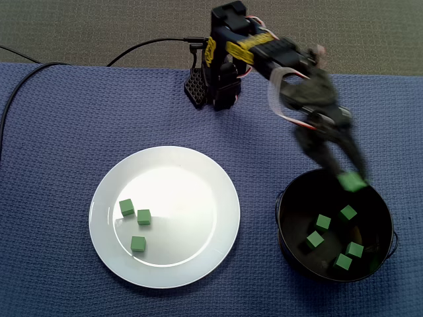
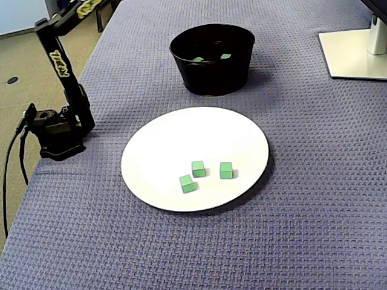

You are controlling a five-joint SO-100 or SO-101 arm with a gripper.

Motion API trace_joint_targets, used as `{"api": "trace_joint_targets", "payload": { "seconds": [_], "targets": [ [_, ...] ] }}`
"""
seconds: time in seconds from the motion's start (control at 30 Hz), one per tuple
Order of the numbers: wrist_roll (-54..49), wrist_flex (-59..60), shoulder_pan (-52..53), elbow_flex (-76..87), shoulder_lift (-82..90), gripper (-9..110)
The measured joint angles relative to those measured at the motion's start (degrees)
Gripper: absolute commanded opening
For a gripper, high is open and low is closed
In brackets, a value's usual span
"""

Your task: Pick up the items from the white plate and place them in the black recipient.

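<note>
- My fingers (image 1: 351, 172) hang over the rim of the black bowl (image 1: 291, 228), seen from the fixed view that looks down. They are smeared with motion blur, so their outline is soft.
- They look drawn nearly together on a green cube (image 1: 352, 182) pinched at the tips. The blur keeps me from seeing how each finger meets it.
- That cube sits above the bowl's upper edge in this view. I cannot tell its height over the bowl.
- Five more cubes (image 1: 323, 222) lie on the bowl's floor in the same view. The bowl's dark inside makes their lower edges hard to read.
- In the lower fixed view the bowl's wall (image 2: 211, 75) hides most of them, and only two green tops (image 2: 225, 56) peek over the rim.
- Three cubes (image 1: 137, 244) rest on the white plate (image 1: 198, 198), grouped toward its left in the downward view and well apart from the bowl.
- In the lower view the same three (image 2: 198, 168) sit on the plate's near half, close together but not touching.
- My base (image 2: 57, 130) is clamped at the desk (image 2: 302, 241) edge. In that view my upper arm runs out of the top corner, so my fingers are not seen there.
- A pale stand (image 2: 354, 51) is cut off at the right edge.
</note>
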Motion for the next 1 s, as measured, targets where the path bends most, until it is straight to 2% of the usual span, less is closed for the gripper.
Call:
{"api": "trace_joint_targets", "payload": {
  "seconds": [0.1,0.27,0.3,0.37,0.43,0.5,0.6,0.8,1.0],
  "targets": [
    [-3.2,0.0,-5.5,2.5,-8.7,0],
    [-3.4,0.4,-8.1,5.8,-20.2,0],
    [-3.8,0.2,-8.2,7.0,-20.8,4],
    [-4.7,0.0,-8.3,8.4,-21.3,22],
    [-4.7,0.2,-8.1,8.6,-21.3,34],
    [-5.3,2.7,-7.5,8.0,-21.3,39],
    [-7.5,11.2,-5.4,4.0,-20.5,39],
    [-8.5,33.1,6.9,-11.4,-10.2,38],
    [-4.3,44.8,33.6,-15.9,0.4,40]
  ]
}}
